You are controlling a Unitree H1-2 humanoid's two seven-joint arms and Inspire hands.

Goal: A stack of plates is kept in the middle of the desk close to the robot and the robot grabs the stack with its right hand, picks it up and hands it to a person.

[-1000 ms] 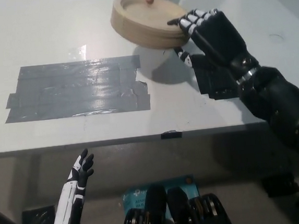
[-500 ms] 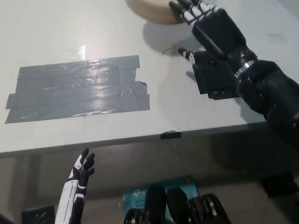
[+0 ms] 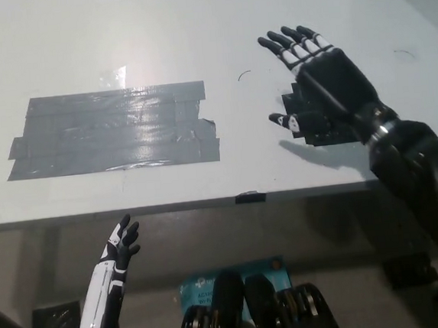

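At the left, below the near edge of the surface [image 3: 192, 28], the white left hand [image 3: 117, 248] rested idle, its fingers [image 3: 126, 230] loosely spread and holding nothing; it sat just where it had been a second earlier. On the surface's left half the patch of grey tape [image 3: 112, 131] lay flat and unmoved.

The change was all on the right. A second earlier the stack of plates had been held up near the far edge, the black hand closed on its near rim and a person's hand on its far side. Half a second earlier the stack had moved to the top of the view, still mostly in sight, with the robot's fingers already opening off it. At this moment the stack was gone from view altogether, and so was the person's hand; where it went could not be seen, though it was presumably with the person. The right hand [image 3: 320, 86] hung above the right part of the surface, drawn back toward the near edge, palm open and fingers [image 3: 293, 42] spread wide, empty.

By that showing the handover looked complete, with only pulling the arm back to rest left.
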